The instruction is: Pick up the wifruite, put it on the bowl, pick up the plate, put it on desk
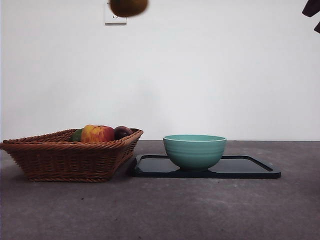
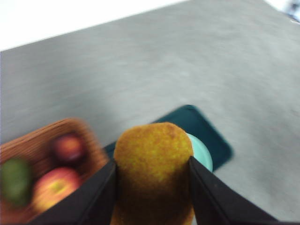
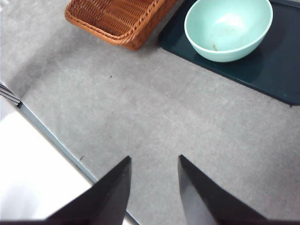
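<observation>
Tabletop [image 1: 160, 210] lies bare up front — basket [image 1: 70, 157] left, bowl [image 1: 194, 150] on tray [image 1: 250, 167]. Left end effector [image 2: 152, 187] pinches the fruit [image 2: 153, 173] high above; right end effector [image 3: 152, 187] waits, spread. If released early — it could miss the bowl.

Dark grey mottled bench [image 1: 210, 210] — two things sit directly on it. Brown wicker basket [image 1: 70, 160] stands just beside the black tray [image 1: 250, 169], on the tray's left in the front view; whether they touch is unclear. The tray lies flat — everything else on the bench side of it is bare grey surface.
</observation>
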`<state>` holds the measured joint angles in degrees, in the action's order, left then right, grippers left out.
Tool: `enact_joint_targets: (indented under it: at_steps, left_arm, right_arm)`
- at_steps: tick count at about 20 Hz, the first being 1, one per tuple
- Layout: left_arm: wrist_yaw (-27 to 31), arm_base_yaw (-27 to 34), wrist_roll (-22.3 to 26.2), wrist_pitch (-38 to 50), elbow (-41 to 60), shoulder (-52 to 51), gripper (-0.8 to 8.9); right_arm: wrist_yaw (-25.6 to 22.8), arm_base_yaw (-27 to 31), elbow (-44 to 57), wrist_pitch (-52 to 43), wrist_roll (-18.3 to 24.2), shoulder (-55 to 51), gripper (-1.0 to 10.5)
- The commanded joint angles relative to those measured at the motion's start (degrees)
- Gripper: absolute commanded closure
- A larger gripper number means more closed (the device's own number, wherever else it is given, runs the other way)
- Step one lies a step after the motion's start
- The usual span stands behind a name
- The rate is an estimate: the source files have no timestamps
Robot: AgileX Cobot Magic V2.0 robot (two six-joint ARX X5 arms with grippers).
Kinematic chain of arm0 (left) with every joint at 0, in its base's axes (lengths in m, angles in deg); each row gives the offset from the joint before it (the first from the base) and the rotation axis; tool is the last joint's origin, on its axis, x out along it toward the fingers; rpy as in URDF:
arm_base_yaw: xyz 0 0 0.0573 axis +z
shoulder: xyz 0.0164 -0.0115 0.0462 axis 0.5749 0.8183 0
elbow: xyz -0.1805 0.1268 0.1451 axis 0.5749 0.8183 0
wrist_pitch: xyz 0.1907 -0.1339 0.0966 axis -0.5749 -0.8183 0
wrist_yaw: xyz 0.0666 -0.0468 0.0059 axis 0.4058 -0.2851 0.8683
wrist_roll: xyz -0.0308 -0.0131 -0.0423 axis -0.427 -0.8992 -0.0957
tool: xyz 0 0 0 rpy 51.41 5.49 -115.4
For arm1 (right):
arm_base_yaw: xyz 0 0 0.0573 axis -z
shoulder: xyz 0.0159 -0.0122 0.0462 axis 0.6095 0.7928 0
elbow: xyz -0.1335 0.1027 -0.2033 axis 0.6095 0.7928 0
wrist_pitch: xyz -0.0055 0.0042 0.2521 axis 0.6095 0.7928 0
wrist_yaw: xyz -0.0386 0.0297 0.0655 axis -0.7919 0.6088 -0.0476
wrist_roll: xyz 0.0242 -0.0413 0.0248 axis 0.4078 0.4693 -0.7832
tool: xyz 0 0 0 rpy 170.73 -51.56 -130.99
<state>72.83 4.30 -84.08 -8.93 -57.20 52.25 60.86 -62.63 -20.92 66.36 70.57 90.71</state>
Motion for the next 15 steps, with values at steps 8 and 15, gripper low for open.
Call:
enact_joint_targets:
  at_steps: [8, 15]
  left_arm:
    - [8.07, 3.15, -9.11, 6.56, 18.34, -8.5, 6.7]
    - [13.64, 3.76, -13.64, 22.73, 38.16, -8.57, 6.7]
  right_arm:
    - [0.0, -0.28, -0.35, -1.73, 0.61, 0.28, 7.9]
    - [0.0, -0.28, -0.35, -1.68, 0.61, 0.28, 7.9]
